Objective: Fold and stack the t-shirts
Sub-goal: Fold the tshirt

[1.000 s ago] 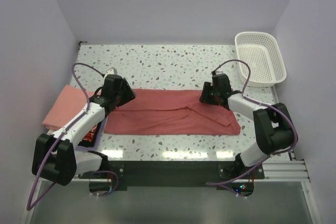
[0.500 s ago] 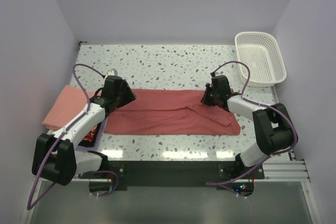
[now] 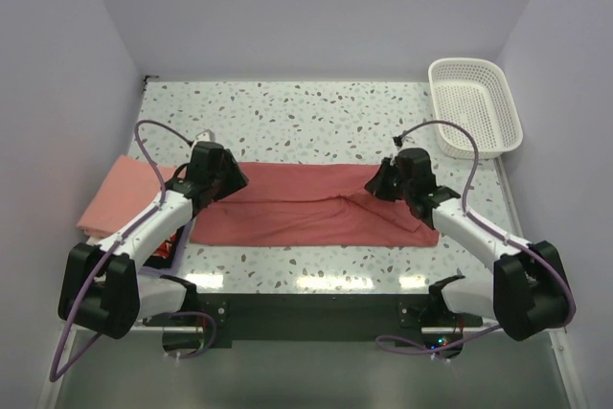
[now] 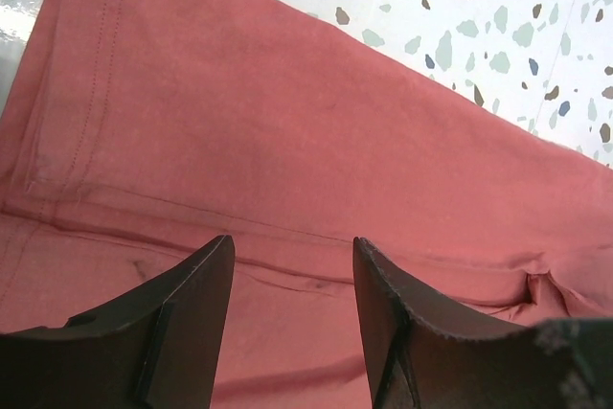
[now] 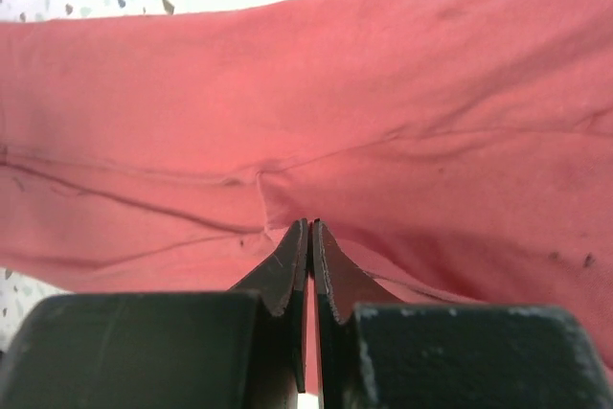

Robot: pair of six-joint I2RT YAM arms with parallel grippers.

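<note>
A brick-red t-shirt (image 3: pixel 316 206) lies spread in a long strip across the middle of the table (image 3: pixel 306 122). My left gripper (image 3: pixel 228 179) hovers open over its left end, and both dark fingers (image 4: pixel 206 304) straddle a hem seam of the t-shirt (image 4: pixel 287 122) without holding it. My right gripper (image 3: pixel 383 179) is at the shirt's right end, near the far edge. Its jaws (image 5: pixel 310 229) are pressed together above the shirt (image 5: pixel 402 93). A folded salmon-pink t-shirt (image 3: pixel 113 193) rests at the left edge, partly under the left arm.
A white lattice basket (image 3: pixel 476 107) stands at the back right corner. A small red and black item (image 3: pixel 170 242) lies under the left forearm. Walls close in on the left, back and right. The arm bases sit on the dark rail at the near edge.
The right gripper has closed from half open and risen above the shirt, and the right arm's elbow has swung out to the right and lower. The left arm has stayed still.
</note>
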